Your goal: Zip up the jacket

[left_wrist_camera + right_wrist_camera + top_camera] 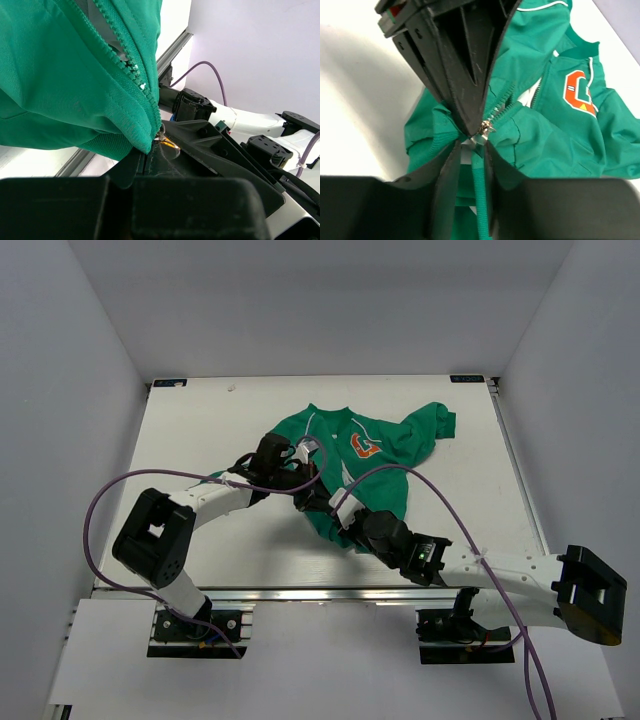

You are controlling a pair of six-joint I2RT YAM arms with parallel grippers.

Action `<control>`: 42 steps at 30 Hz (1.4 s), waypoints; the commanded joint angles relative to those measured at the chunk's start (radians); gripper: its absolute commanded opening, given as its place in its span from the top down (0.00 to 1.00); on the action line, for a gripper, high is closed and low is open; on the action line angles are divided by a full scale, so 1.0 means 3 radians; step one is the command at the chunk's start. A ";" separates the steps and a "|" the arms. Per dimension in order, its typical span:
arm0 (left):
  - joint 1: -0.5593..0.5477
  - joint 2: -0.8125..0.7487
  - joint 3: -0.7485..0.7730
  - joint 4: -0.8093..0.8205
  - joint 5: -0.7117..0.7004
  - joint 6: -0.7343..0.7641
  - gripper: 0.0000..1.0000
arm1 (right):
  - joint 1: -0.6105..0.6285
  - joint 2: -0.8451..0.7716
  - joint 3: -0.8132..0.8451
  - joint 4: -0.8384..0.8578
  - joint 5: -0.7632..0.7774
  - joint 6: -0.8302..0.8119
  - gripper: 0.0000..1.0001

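1. The white counter (200, 420) carries the green jacket (390, 455), which lies crumpled near its middle with the orange logo up and the front zip undone.
2. My left claw (150, 152) is clamped tight on the jacket's bottom hem, at the zip's base.
3. My right claw (472, 145) stands slightly parted, with a green strip running between its fingers.
4. The zip slider (486, 127) sits at the zip's base, where both claws meet.

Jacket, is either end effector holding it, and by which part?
Left end effector pinches the jacket at the bottom end of its zipper. Right end effector straddles the hem strip below; whether it grips cannot be told.
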 commanded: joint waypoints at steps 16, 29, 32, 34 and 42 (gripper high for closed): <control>-0.0072 -0.0065 0.0084 -0.0003 0.0003 0.0111 1.00 | -0.0169 -0.0043 0.0184 0.0040 -0.0235 0.0640 0.88; -0.0189 -0.0045 0.0273 -0.0447 -0.0339 0.0535 1.00 | -0.0312 -0.0263 0.0286 -0.0394 -0.0623 0.1054 1.00; -0.0245 -0.0080 0.0319 -0.0519 -0.0416 0.0668 1.00 | -0.0343 -0.0233 0.0439 -0.0629 -0.0598 0.1161 1.00; -0.0281 -0.0101 0.0349 -0.0616 -0.0564 0.0806 1.00 | -0.0363 -0.0248 0.0516 -0.0824 -0.0628 0.1233 1.00; -0.0389 -0.0203 0.0411 -0.0826 -0.0779 0.1078 1.00 | -0.0481 -0.0325 0.0792 -0.1412 -0.0823 0.1417 1.00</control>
